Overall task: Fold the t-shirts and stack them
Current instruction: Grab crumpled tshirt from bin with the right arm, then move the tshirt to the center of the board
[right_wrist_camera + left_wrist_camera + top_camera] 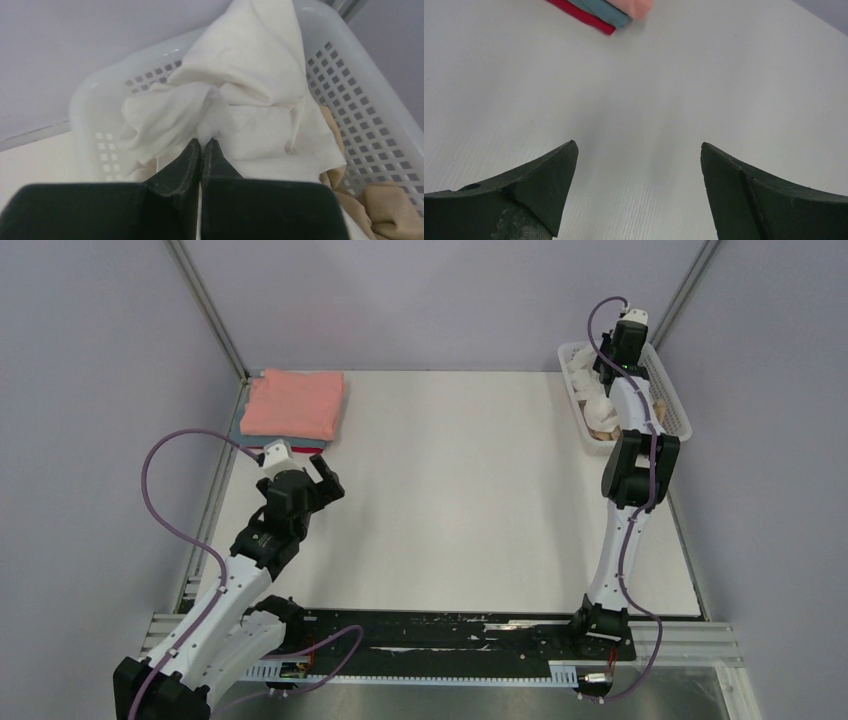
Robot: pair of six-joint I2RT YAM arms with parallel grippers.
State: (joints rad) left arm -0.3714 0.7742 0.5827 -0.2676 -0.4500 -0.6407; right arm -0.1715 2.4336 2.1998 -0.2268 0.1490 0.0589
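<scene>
In the right wrist view, a crumpled white t-shirt (250,65) lies in the white mesh basket (360,100), with a tan t-shirt (385,205) beside it. My right gripper (204,141) is shut on a bunched fold of the white t-shirt. The top view shows that arm reaching into the basket (672,400) at the back right. A folded stack with a salmon-pink t-shirt (295,403) on top sits at the back left. My left gripper (318,472) hangs open just in front of it. Past the empty left gripper (639,145), the red (584,16) and teal (604,12) t-shirt edges show.
The white table top (460,500) spreads between the stack and the basket. Grey walls with metal frame posts (205,305) close in the sides and back. A black rail (450,635) carrying the arm bases runs along the near edge.
</scene>
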